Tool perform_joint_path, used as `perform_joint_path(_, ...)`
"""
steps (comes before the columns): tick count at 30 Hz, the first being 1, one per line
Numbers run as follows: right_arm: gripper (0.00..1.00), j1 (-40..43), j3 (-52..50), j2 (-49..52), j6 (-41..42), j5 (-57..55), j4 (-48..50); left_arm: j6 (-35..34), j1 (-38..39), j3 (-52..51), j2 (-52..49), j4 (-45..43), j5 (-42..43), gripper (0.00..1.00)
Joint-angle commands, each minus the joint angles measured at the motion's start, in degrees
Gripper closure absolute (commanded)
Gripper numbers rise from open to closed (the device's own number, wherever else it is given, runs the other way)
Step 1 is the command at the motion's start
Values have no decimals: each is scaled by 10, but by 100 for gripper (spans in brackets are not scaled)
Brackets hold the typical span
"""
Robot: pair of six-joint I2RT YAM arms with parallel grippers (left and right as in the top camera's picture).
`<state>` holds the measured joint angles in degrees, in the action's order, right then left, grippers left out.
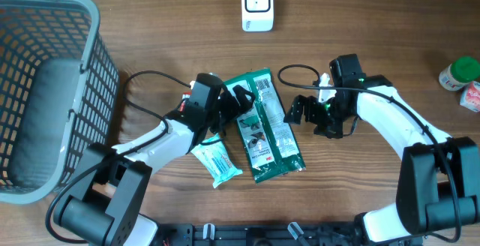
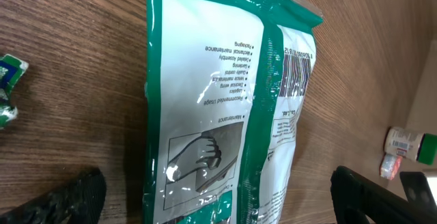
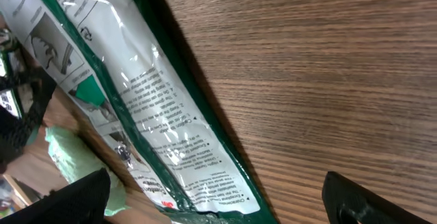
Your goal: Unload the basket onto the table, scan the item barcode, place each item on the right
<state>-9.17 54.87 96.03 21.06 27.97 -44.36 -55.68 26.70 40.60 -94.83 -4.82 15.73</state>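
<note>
Overhead – green packet (image 1: 266, 126) lies between left gripper (image 1: 238, 105) and right gripper (image 1: 300, 115) – both splayed wide, seemingly touching neither

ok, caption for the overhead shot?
Jaws of both arms open either side of a green-and-white packet on the wooden table, white scanner beyond, gray basket at left.

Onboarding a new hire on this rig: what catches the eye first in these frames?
The green-and-white package lies flat at table centre, with the open left gripper at its left edge and the open right gripper just to its right. Next come the big grey basket at far left and the white scanner at the top edge.
</note>
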Motion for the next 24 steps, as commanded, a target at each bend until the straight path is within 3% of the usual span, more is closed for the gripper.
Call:
perform_joint_path(1, 0, 3, 1, -3, 31, -12, 0, -3, 3, -3, -14, -2, -10, 0)
perform_joint_path(4, 0, 3, 1, -3, 42, -12, 0, -3, 3, -3, -49, -42, -4, 0)
perform_joint_path(6, 1, 1, -6, -3, 92, -15, 5, -6, 3, -3, -79, -74, 27, 0)
perform_joint_path(7, 25, -1, -16, -1, 96, -20, 22, -14, 3, -3, -92, -83, 33, 1)
perform_joint_path(8, 42, -4, -35, 6, 96, -30, 45, -18, 3, -3, -96, -83, 33, 4)
perform_joint_path(9, 50, -4, -56, 16, 99, -31, 65, -18, 3, -3, -96, -83, 33, 4)
perform_joint_path(11, 46, -4, -96, 33, 106, -23, 104, -18, 3, -3, -96, -82, 33, 6)
perform_joint_path(13, 44, -6, -122, 47, 106, 3, 152, -18, 6, -3, -96, -82, 28, 20)
perform_joint_path(16, 40, -24, -125, 70, 105, 0, 183, -18, 18, -3, -96, -83, 22, 22)
perform_joint_path(17, 54, -33, -125, 78, 106, -6, 188, -18, 23, -3, -96, -83, 13, 23)
perform_joint_path(18, 76, -42, -125, 87, 115, -19, 191, -18, 26, -3, -96, -83, 7, 30)
perform_joint_path(19, 91, -50, -125, 99, 132, -32, 191, -18, 28, -3, -96, -83, 5, 43)
perform_joint_path(20, 96, -55, -125, 109, 136, -36, 192, -18, 28, -3, -96, -83, 5, 54)
perform_joint_path(22, 96, -56, -125, 118, 134, -36, 201, -18, 28, -3, -96, -83, 5, 89)
perform_joint_path(23, 96, -56, -125, 118, 132, -36, 208, -18, 28, -3, -96, -83, 5, 96)
perform_joint_path(24, 96, -56, -125, 118, 119, -35, 217, -18, 28, -3, -96, -83, 5, 96)
